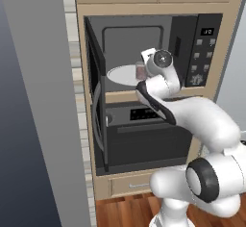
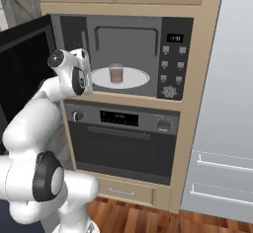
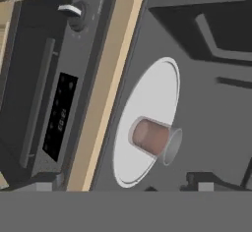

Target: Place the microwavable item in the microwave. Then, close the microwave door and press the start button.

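tumbler cup (image 2: 116, 73) set upright on the white turntable (image 2: 136, 80) inside the open microwave (image 1: 144, 43)

the cup is judged light, stiff and smooth-walled — likely slippery, best taken around its mid wall if it is gripped again. the gripper (image 3: 199, 186) is held just outside the cavity, apart from the cup, which is seen ahead of the fingertips; whether the fingers are spread or pressed together cannot be told. the microwave door (image 1: 96, 106) is left wide open — not yet closed.

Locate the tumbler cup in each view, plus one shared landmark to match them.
Left base view: tumbler cup upper centre, just left of the robot's wrist.
Right base view: upper centre, upright inside the microwave.
Hand view: lower centre, appearing sideways because the camera is rolled.
Shared landmark: the white turntable under it.
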